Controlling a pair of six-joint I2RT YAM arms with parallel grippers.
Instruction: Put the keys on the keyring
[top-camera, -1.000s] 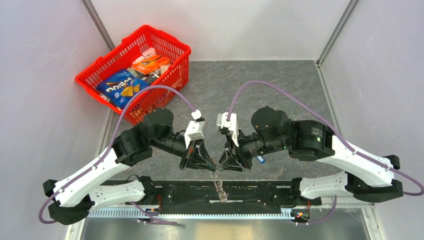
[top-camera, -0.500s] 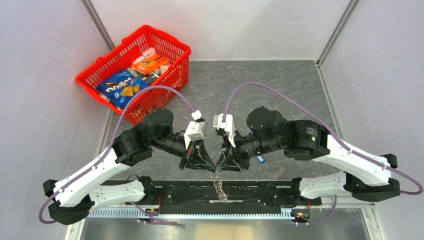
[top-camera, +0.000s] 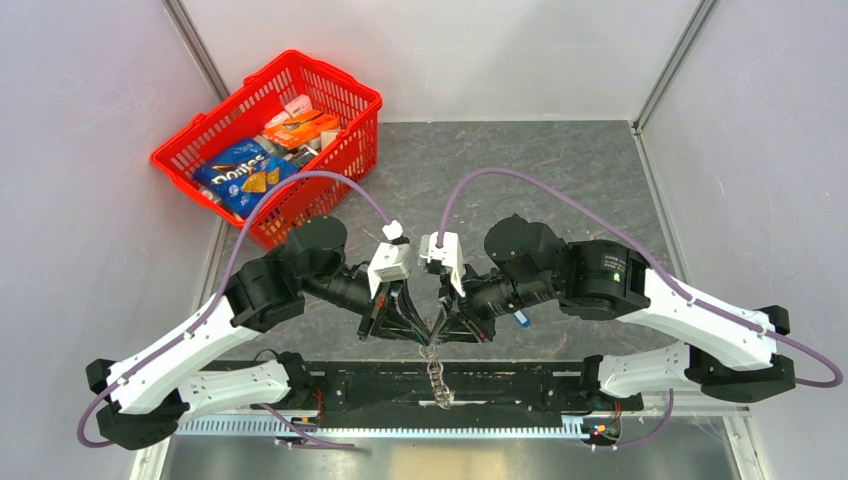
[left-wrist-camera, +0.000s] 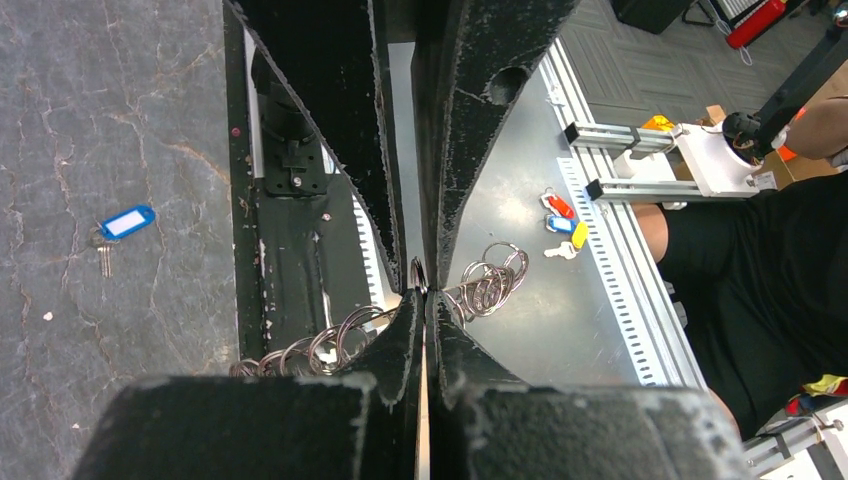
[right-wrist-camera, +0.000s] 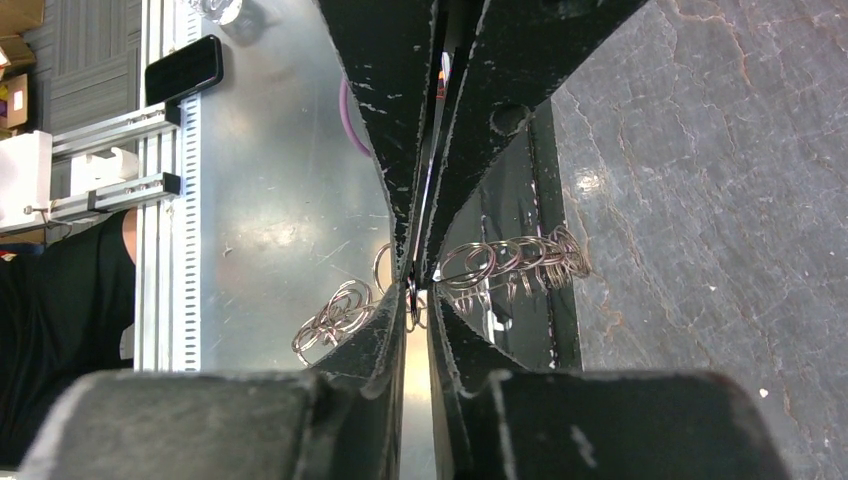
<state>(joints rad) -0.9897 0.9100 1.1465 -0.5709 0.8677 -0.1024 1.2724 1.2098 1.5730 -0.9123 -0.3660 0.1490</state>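
Observation:
My left gripper (top-camera: 420, 331) and right gripper (top-camera: 441, 330) meet tip to tip over the table's near edge. A chain of silvery keyrings (top-camera: 438, 376) hangs down from where they meet. In the left wrist view my left gripper (left-wrist-camera: 421, 300) is shut, with rings (left-wrist-camera: 492, 283) spilling out on both sides of its tips. In the right wrist view my right gripper (right-wrist-camera: 412, 292) is shut on one dark ring, and the chain (right-wrist-camera: 512, 260) runs right with small toothed silvery pieces on it. A blue-tagged key (top-camera: 521, 320) lies on the table behind the right gripper; it also shows in the left wrist view (left-wrist-camera: 122, 223).
A red basket (top-camera: 340, 76) with snack packs stands at the back left. A black rail (top-camera: 530, 385) runs along the near edge with a metal shelf (top-camera: 400, 455) below. Small coloured keys (left-wrist-camera: 560, 215) lie on that shelf, and a person (left-wrist-camera: 760, 260) sits beside it.
My right arm has shifted slightly left, and its gripper has closed. The hanging ring chain has sunk a little. The left arm has stayed still.

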